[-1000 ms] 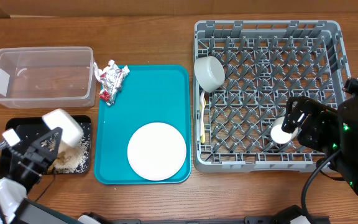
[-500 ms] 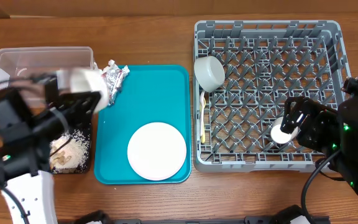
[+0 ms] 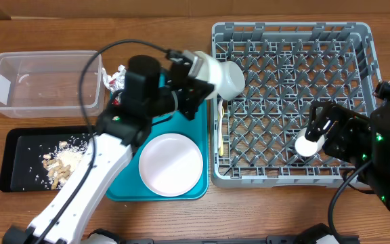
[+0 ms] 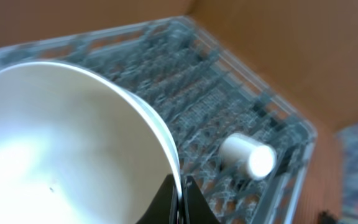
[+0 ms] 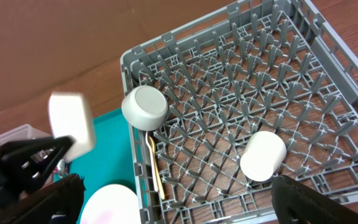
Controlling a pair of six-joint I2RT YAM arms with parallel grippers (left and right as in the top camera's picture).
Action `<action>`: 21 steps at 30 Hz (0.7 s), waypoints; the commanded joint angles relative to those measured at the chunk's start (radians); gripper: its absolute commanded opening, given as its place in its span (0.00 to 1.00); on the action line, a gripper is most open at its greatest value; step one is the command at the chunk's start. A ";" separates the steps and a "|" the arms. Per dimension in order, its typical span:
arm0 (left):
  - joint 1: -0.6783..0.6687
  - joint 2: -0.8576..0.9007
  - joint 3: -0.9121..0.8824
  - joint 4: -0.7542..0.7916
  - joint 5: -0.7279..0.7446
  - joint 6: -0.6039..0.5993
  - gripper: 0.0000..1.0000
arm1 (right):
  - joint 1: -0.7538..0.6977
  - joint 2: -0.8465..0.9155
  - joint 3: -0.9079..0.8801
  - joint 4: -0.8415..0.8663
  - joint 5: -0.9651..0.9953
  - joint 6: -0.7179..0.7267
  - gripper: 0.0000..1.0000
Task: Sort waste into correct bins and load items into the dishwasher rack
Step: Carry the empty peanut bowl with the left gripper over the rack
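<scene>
The rack (image 3: 357, 41) sat on the right of the counter (image 3: 147, 34), holding a bowl (image 5: 145, 107), a cup (image 3: 308, 144) and a yellow utensil (image 3: 221, 129). Above the teal tray (image 3: 124, 156), the left end effector (image 3: 189, 76) pinched a second bowl (image 4: 55, 143) by its rim, near the rack's left edge. The right end effector (image 3: 322, 132) hung spread wide by the cup. Foil (image 3: 117, 80) lay beside the tub (image 3: 42, 102).

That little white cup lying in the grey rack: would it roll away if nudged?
The white cup lies on its side and looks round, so it would tend to roll, but the upright pegs of the dishwasher rack around it should stop it. It looks small and rigid, likely light.
</scene>
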 commanded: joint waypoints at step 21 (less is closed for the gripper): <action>-0.087 0.391 0.010 0.767 0.457 -0.549 0.04 | -0.002 -0.008 0.003 -0.014 0.001 -0.003 1.00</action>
